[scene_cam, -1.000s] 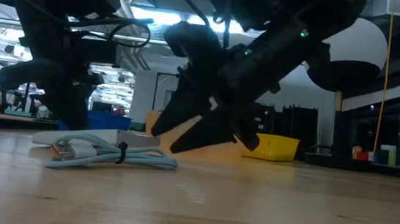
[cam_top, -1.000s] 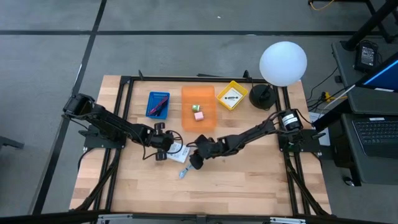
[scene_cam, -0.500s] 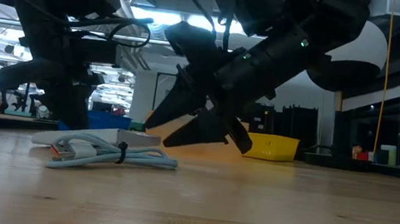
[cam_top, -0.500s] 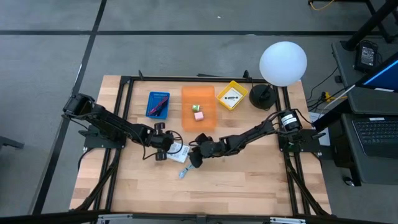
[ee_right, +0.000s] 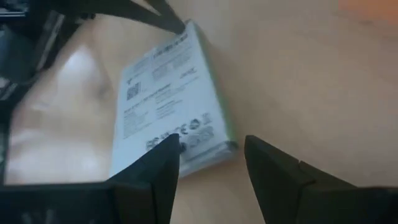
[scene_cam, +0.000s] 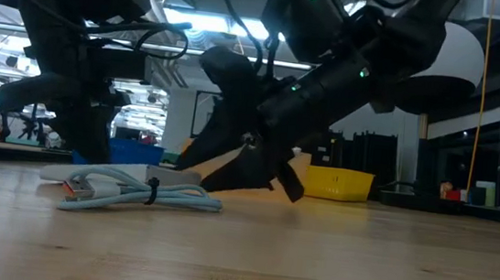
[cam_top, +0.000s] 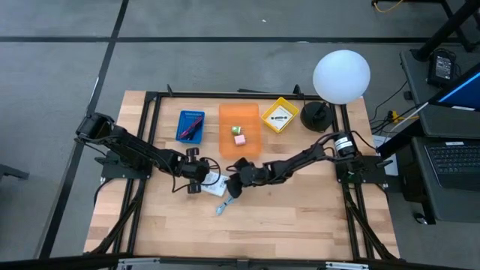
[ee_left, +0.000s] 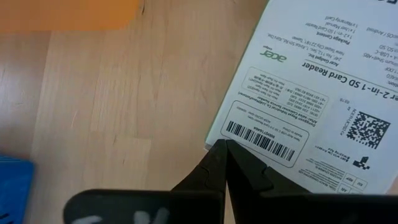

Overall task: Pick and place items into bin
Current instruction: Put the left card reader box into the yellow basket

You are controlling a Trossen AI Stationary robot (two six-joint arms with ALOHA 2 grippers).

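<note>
Packet: a white printed packet [cam_top: 215, 182] lies flat on the wooden table [cam_top: 300, 225], just left of centre in the high view; its label reads "SD Card Reader".
Cord: a light-blue cord [scene_cam: 139, 193], tied in a coil, lies just below the packet.
Right gripper [cam_top: 233, 187]: low at the packet's right edge, fingers [ee_right: 283, 180] part open and holding nothing.
Left gripper [cam_top: 202, 180]: fingertips pressed together at the packet's left edge, gripping nothing.
Bins: blue bin [cam_top: 190, 126], orange bin [cam_top: 240, 132] with a pink cube [cam_top: 239, 139], yellow bin [cam_top: 279, 115], in a row in the upper middle.
</note>
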